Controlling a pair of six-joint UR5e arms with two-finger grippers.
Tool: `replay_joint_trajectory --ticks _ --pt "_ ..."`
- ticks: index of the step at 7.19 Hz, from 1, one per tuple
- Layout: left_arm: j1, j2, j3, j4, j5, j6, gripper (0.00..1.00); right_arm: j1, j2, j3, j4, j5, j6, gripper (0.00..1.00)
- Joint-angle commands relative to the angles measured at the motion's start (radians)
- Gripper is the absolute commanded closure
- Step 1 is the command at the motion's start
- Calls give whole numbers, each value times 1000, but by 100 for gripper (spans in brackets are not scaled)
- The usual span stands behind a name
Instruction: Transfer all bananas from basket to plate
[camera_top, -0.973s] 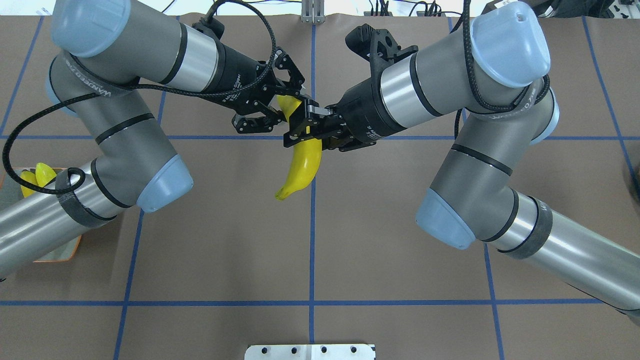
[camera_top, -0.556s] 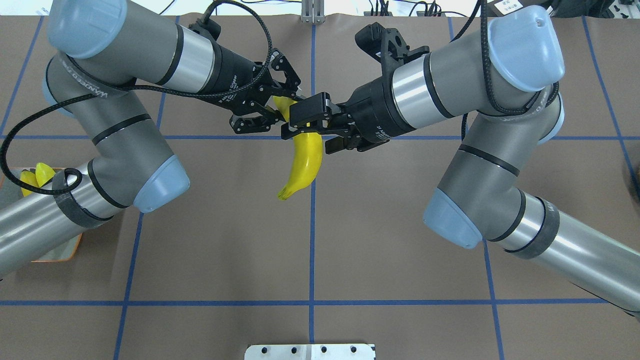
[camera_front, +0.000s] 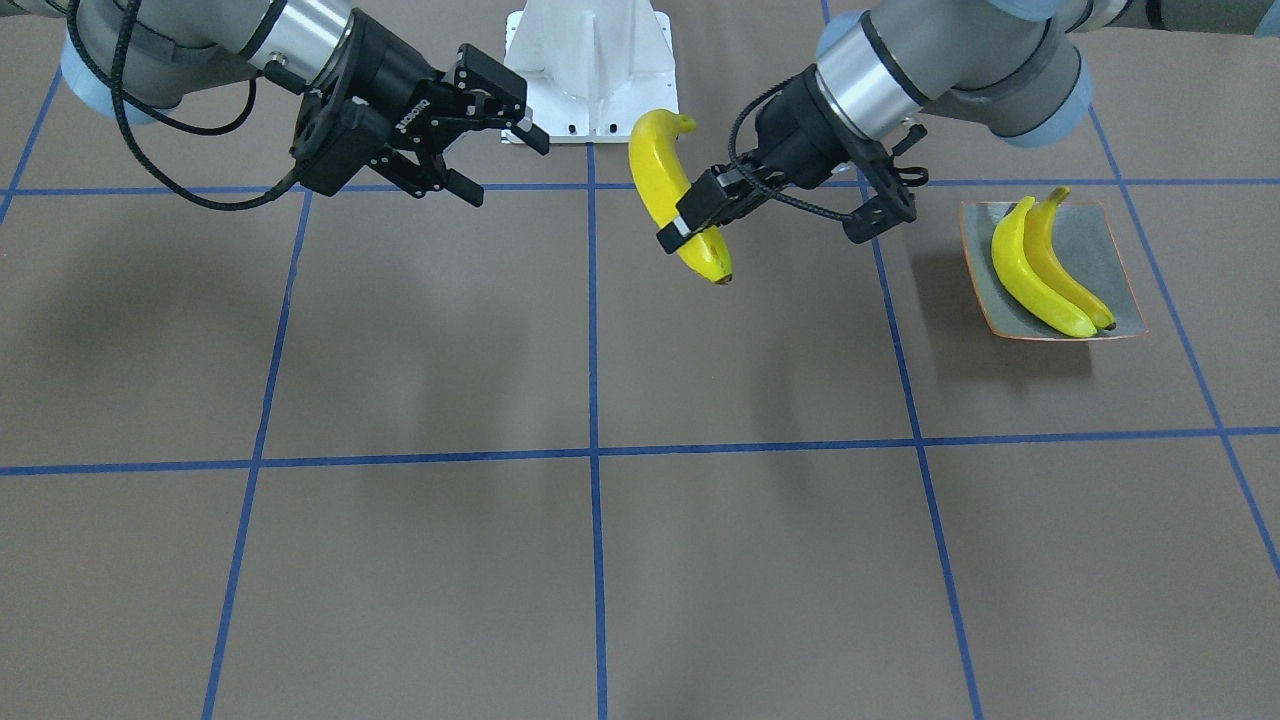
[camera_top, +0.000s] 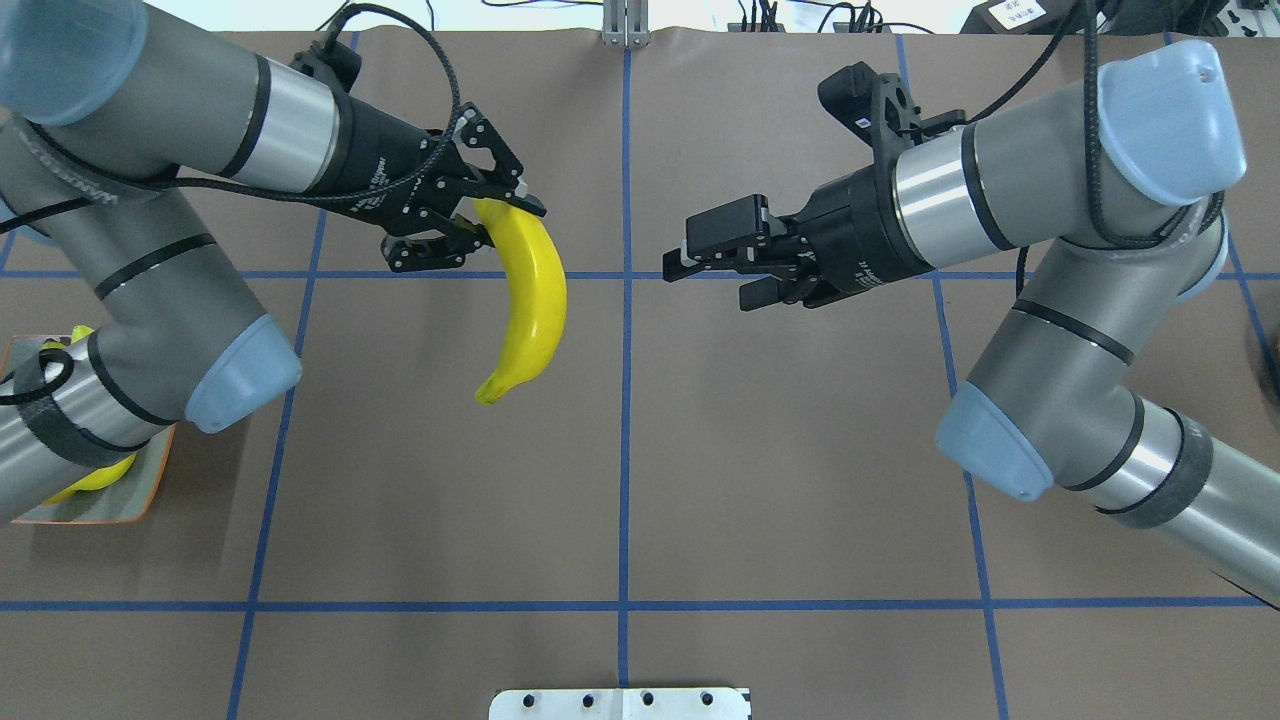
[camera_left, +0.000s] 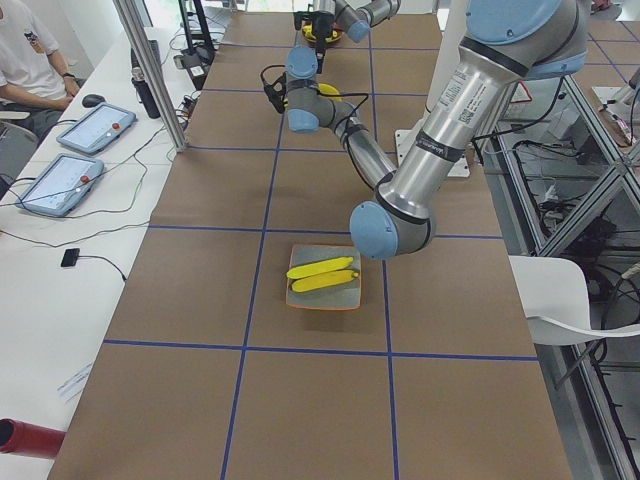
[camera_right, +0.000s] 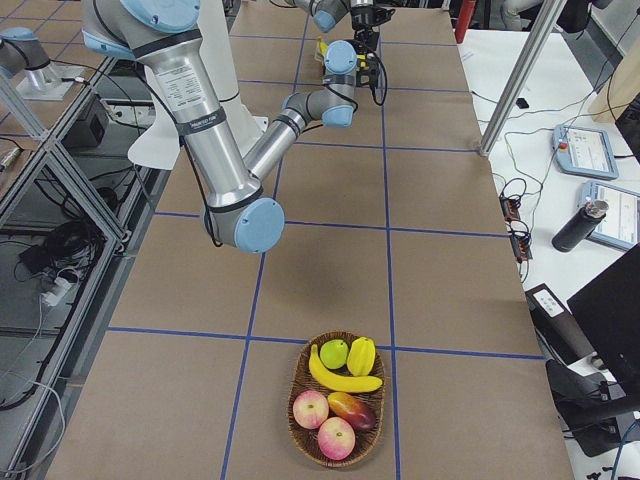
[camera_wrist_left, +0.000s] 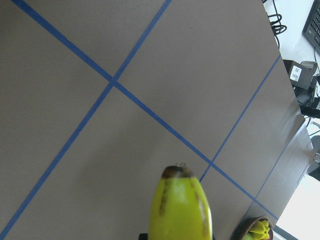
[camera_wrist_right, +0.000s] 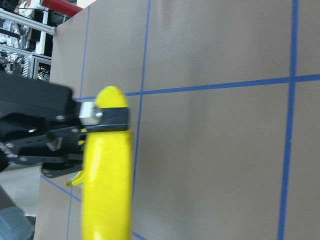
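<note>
Right gripper (camera_top: 712, 275) is now drawn back from the banana (camera_top: 535, 300), jaws spread, empty. Left gripper (camera_top: 485, 225) alone pinches it near the dark-tipped end, aloft mid-table. Target plate (camera_front: 1105, 240), holding two bananas (camera_front: 1040, 275), lies to the robot's left; left arm nearer. Held fruit's long axis roughly parallels theirs.

I see one long table (camera_top: 780, 480) covered with a brown sheet, and blue tape lines (camera_top: 625, 450) divide it into squares. Directly on it, toward the robot's left end, lies the plate (camera_front: 1115, 262), inside one square and near that square's corner. At the opposite end stands the woven basket (camera_right: 296, 385), its rim just over a blue line. The robot's white base (camera_front: 590, 60) sits on the middle line
</note>
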Motion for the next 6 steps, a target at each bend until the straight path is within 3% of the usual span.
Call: replay_joint_trajectory --ticks 1,3,5,6 --pt "-99 170 -49 5 -72 68 100 54 -93 -1 0 -11 -7 0" --pt "-185 300 -57 8 -106 167 100 103 -185 -8 -3 -41 -8 0" --pt "-171 405 -40 29 -67 308 100 111 -257 -10 -10 -141 -8 0" --pt "-167 407 -51 158 -60 414 100 113 -274 -13 -10 -169 -8 0"
